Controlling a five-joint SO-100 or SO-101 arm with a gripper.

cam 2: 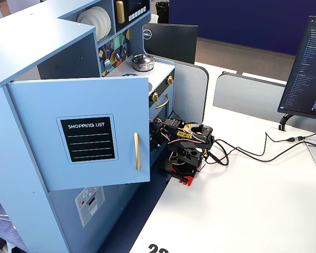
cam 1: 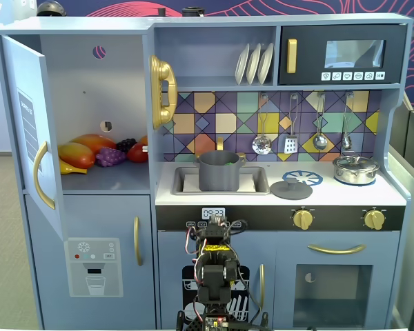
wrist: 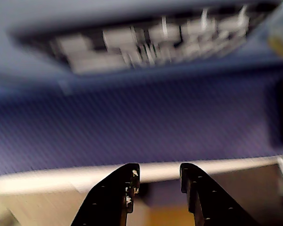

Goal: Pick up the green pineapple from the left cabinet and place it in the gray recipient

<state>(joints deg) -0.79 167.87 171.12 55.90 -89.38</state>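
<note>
We see the pincer (wrist: 155,181) slightly open and holding nothing, folded low, while the green pineapple (cam 1: 229,163) sits in the gray recipient (cam 1: 218,172) above it.

Wrist view blurred; green pineapple (cam 1: 229,163) mostly hidden inside gray recipient (cam 1: 218,172).
</note>
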